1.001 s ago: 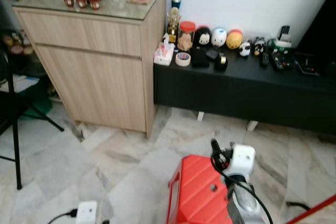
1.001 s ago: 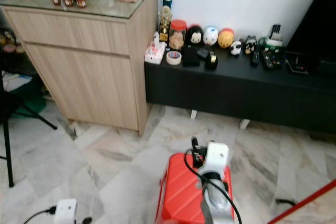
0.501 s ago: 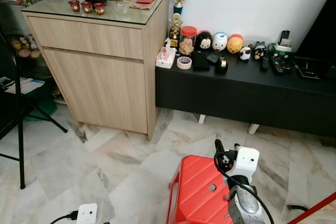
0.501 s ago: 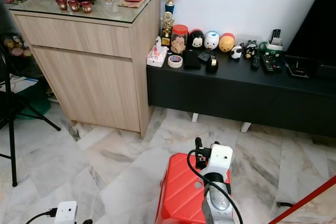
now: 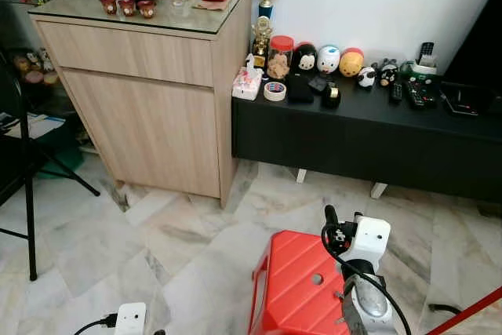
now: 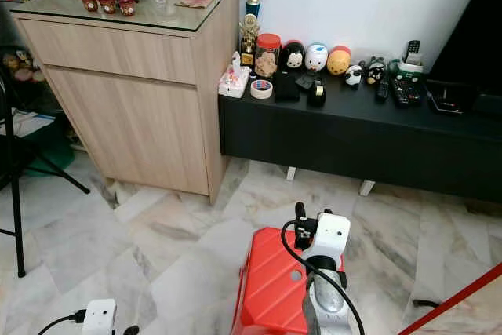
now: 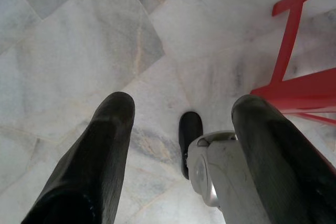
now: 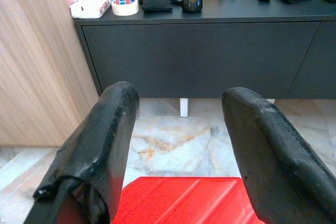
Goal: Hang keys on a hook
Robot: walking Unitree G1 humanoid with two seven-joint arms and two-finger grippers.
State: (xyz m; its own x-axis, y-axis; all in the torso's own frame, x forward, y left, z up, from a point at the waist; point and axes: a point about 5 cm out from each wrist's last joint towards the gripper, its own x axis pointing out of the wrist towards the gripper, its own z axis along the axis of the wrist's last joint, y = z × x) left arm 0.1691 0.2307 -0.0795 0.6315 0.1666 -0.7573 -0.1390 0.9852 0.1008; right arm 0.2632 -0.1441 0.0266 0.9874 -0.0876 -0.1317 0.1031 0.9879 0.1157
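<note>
In the lower middle of the head views we hold our right gripper (image 6: 307,221) raised over a red stool (image 6: 274,284), its jaws standing wide apart with nothing between them; the right wrist view looks between the two black fingers (image 8: 94,150) toward the low black counter (image 6: 353,127). Our left gripper (image 7: 181,129) hangs over the marble floor (image 7: 68,40), jaws equally spread and empty, with one red leg of the stool beside it. We cannot make out any keys or a hook. The counter at centre right of the frame carries small clutter: a roll of tape (image 6: 261,89), a tissue box (image 6: 233,80), round toy figures (image 6: 315,56), remote controls (image 6: 404,92) and a couple of dark objects (image 6: 285,86) that are too small to identify. The wooden cabinet (image 6: 133,88) at the upper left bears little red cups (image 6: 107,5) on a glass top. We judge that a key bunch will be light, hard and slippery, loose enough to swing and shift once lifted, so the sound hold would be on the ring or the widest key head, leaving the ring's opening clear for a hook. First, we judge, we must find both.
</note>
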